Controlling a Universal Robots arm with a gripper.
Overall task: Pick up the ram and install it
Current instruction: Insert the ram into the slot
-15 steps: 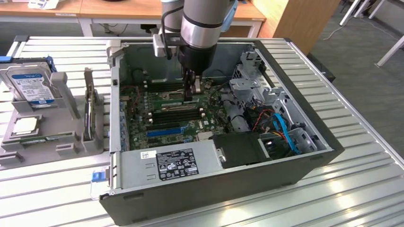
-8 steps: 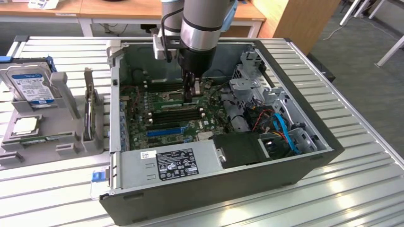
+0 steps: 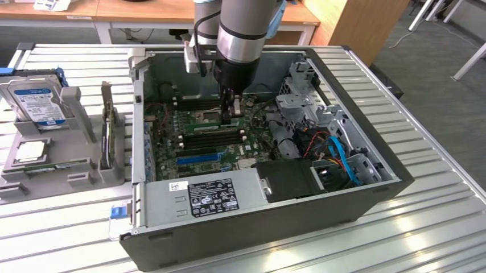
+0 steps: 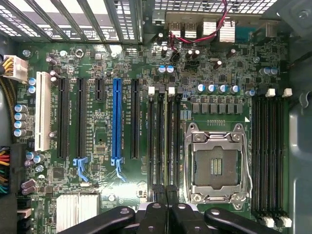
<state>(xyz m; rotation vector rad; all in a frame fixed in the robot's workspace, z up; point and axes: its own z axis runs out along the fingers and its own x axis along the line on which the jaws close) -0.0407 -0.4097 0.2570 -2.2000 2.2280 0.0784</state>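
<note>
Another ram (image 3: 53, 166), a long thin green stick, lies flat at the front of the grey holder (image 3: 76, 170), on the exterior view's left, outside the computer case. My gripper (image 3: 234, 115) hangs inside the open case (image 3: 365, 148), low over the green motherboard (image 3: 171, 145) and holding the ram. It is beside the processor socket (image 4: 217, 163) and above one bank of black memory slots (image 4: 163, 141). In the wrist view the gripper (image 4: 166, 209) is shut on the ram, its black fingers (image 4: 156, 214) together with the stick's thin edge visible between them.
The holder also carries a silver hard drive (image 3: 34, 102) with a blue-and-white label, a square silver processor chip (image 3: 31, 151) and a dark upright plate (image 3: 110, 128). Inside the case are a power supply (image 3: 205, 196), a drive cage (image 3: 304, 102) and cables (image 3: 334, 151). A second bank of slots (image 4: 268, 156) lies past the socket.
</note>
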